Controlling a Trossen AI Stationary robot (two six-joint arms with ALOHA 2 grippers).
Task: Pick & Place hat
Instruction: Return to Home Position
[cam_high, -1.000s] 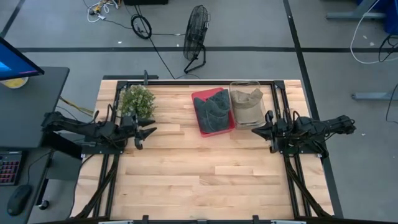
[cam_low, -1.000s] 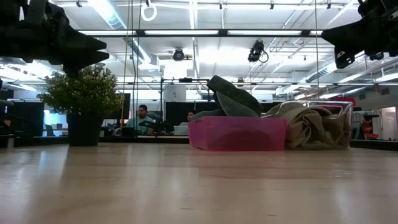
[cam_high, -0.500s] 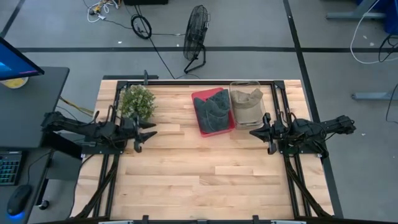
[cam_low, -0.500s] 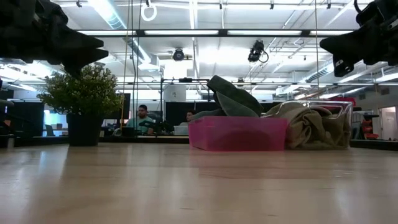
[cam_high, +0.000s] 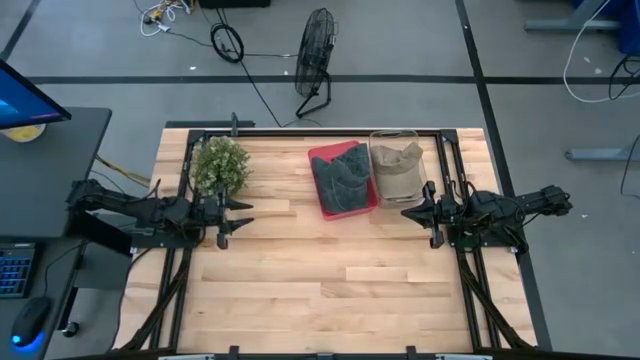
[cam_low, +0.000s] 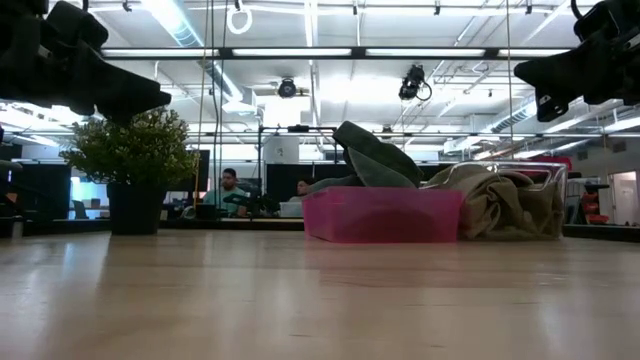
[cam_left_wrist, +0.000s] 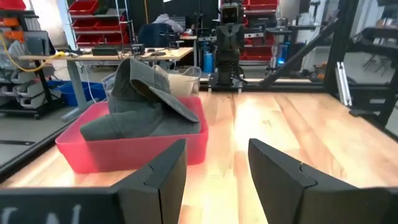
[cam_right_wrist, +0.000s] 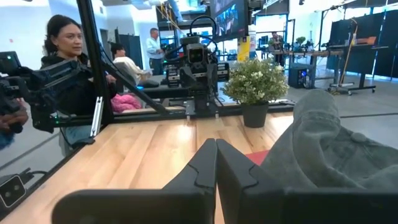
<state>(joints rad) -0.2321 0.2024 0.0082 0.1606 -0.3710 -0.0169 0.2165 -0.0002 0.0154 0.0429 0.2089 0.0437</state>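
The wooden worktop (cam_high: 330, 290) is bare across its near half, so both arms have free room to fold back to their rest poses. At the far edge the transparent bin (cam_high: 397, 134) holds the brown caps (cam_high: 398, 168), heaped to about its rim, with the red bin (cam_high: 314, 156) of dark caps (cam_high: 345, 182) touching its side. The potted plant (cam_high: 220, 163) stands near the far left corner.

The right hand (cam_high: 410, 210) hangs just in front of the transparent bin, its fingers (cam_right_wrist: 199, 168) pressed together on nothing. It should draw straight away from the bin, high enough not to catch the piled cloth. The left hand (cam_high: 237, 213) hovers just beside the plant with fingers (cam_left_wrist: 165, 174) apart and empty. It should retreat along its own line, keeping off the leaves.
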